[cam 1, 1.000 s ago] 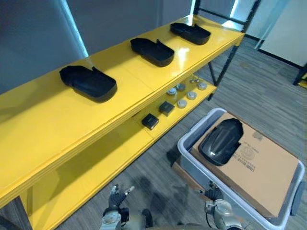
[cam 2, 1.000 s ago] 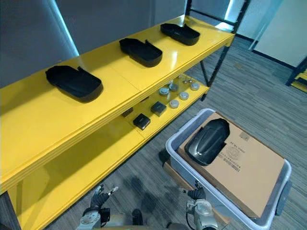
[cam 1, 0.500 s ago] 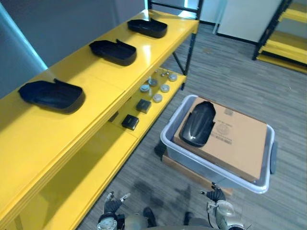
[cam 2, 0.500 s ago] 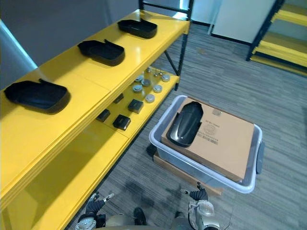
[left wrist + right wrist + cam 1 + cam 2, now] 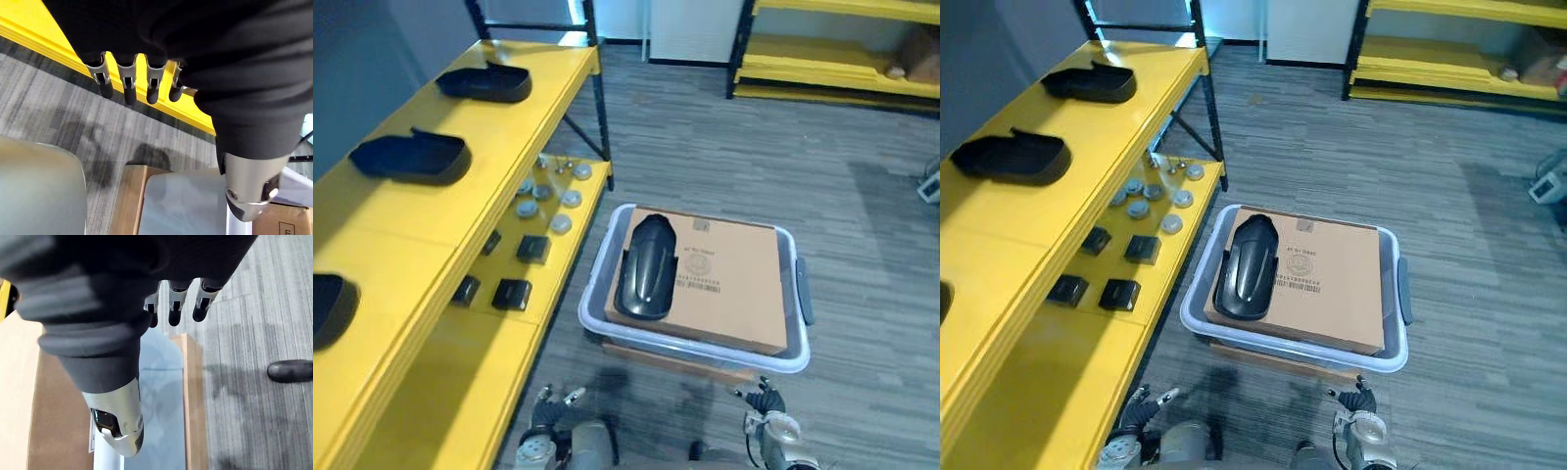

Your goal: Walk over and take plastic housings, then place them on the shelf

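Left hand (image 5: 546,409) at seven o'clock and right hand (image 5: 765,401) at five hung relaxed, empty; the plastic housing (image 5: 642,266) lay on the box (image 5: 734,279), seemingly staged for pickup.

Nearest housing (image 5: 327,309) half off-frame

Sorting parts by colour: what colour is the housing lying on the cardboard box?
Glossy black housing, clearest in the left eye view.
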Motion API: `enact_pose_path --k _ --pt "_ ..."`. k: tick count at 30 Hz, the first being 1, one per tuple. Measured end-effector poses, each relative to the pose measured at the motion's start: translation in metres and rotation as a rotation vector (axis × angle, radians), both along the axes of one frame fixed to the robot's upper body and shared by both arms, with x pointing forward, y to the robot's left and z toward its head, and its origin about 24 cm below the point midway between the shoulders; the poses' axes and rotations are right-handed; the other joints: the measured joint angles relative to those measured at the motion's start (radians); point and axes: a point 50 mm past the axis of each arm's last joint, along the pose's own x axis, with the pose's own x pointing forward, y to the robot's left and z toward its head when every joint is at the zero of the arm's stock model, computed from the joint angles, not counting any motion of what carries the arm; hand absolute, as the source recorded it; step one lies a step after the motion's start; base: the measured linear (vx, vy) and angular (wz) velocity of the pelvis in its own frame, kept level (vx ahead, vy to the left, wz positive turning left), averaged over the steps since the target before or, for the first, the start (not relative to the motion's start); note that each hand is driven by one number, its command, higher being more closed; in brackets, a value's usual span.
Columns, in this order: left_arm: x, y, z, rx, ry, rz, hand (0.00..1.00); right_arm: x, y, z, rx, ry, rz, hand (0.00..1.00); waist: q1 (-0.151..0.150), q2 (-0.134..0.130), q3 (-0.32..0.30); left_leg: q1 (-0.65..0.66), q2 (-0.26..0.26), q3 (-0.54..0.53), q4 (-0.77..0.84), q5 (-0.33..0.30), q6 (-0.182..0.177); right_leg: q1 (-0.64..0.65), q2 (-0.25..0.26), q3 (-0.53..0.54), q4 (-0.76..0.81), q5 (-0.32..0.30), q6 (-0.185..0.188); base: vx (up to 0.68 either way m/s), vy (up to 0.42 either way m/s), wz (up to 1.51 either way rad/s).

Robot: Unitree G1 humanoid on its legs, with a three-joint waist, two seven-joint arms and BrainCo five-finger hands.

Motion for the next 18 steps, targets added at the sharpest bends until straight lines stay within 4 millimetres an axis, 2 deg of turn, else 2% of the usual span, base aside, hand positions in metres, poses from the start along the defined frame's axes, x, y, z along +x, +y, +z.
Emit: enact_pose_path --k 4,8,10,11,14,16,17,18 --pt "-0.006 0.003 -0.002 0.005 0.019 0.006 0.0 0.0 0.001 0.004 0.004 -0.036 -0.017 0.0 -0.003 -0.011 -0.008 0.059 -0.016 0.047 -0.03 -0.021 0.016 0.002 -0.024 0.033 0.016 0.0 0.0 0.05 0.103 -0.34" --pt "-0.011 0.006 -0.003 0.01 0.032 0.017 0.0 -0.006 -0.013 0.004 0.009 -0.044 -0.127 0.0 -0.004 -0.024 -0.025 0.082 -0.022 0.066 -0.066 -0.018 0.019 0.001 -0.032 0.033 0.006 0.0 0.004 0.02 0.025 -0.17" --pt "-0.012 0.008 -0.003 0.014 0.035 0.021 0.0 -0.018 -0.028 0.004 -0.016 -0.033 -0.226 0.0 -0.003 -0.033 -0.038 0.099 -0.024 0.07 -0.103 0.001 0.021 0.002 -0.032 0.035 -0.005 0.001 0.005 0.02 -0.022 -0.04" --pt "-0.012 0.008 -0.003 0.014 0.036 0.022 0.0 -0.019 -0.03 0.005 -0.02 -0.033 -0.234 0.0 -0.003 -0.034 -0.039 0.101 -0.024 0.071 -0.109 0.004 0.02 0.002 -0.032 0.035 -0.005 0.002 0.006 0.01 -0.037 -0.01" --pt "-0.016 0.01 -0.004 0.014 0.048 0.037 0.0 -0.026 -0.054 0.014 -0.075 -0.076 -0.33 0.0 -0.004 -0.036 -0.049 0.129 -0.024 0.076 -0.168 0.032 0.014 0.001 -0.028 0.036 -0.008 0.009 0.016 -0.01 -0.041 -0.07" --pt "-0.024 0.013 -0.006 0.014 0.064 0.065 0.0 -0.024 -0.077 0.031 -0.152 -0.143 -0.389 0.0 -0.007 -0.04 -0.068 0.151 -0.03 0.086 -0.228 0.061 0.009 0.001 -0.029 0.038 -0.023 0.016 0.023 -0.01 -0.035 -0.15" --pt "-0.025 0.013 -0.006 0.015 0.067 0.067 0.0 -0.022 -0.083 0.037 -0.178 -0.169 -0.395 0.0 -0.008 -0.041 -0.074 0.153 -0.035 0.088 -0.241 0.068 0.01 -0.003 -0.029 0.04 -0.023 0.016 0.023 0.0 -0.012 -0.15" --pt "-0.027 0.013 -0.007 0.015 0.069 0.069 0.0 -0.013 -0.093 0.052 -0.223 -0.238 -0.402 0.0 -0.008 -0.044 -0.078 0.162 -0.036 0.095 -0.27 0.085 0.009 -0.011 -0.03 0.049 -0.023 0.016 0.023 -0.02 -0.01 -0.14"
